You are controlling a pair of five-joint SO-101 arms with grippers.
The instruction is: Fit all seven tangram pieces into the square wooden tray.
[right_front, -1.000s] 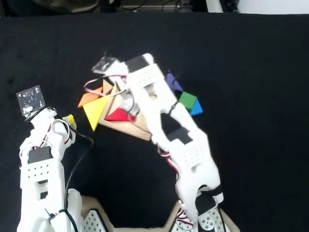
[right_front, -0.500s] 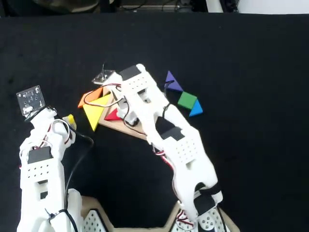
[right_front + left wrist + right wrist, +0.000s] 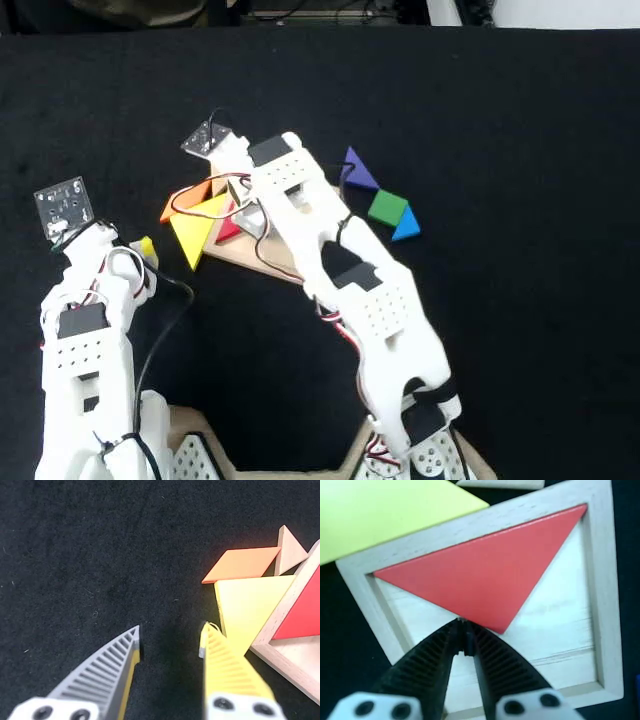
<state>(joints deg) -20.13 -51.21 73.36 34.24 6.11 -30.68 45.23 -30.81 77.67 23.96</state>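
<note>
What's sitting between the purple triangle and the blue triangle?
The green square, seen in the high view, lies between the purple triangle and the blue triangle.

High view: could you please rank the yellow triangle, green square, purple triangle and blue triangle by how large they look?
1. yellow triangle, clearly largest
2. green square and purple triangle, too alike to rank
3. blue triangle, smallest
</note>
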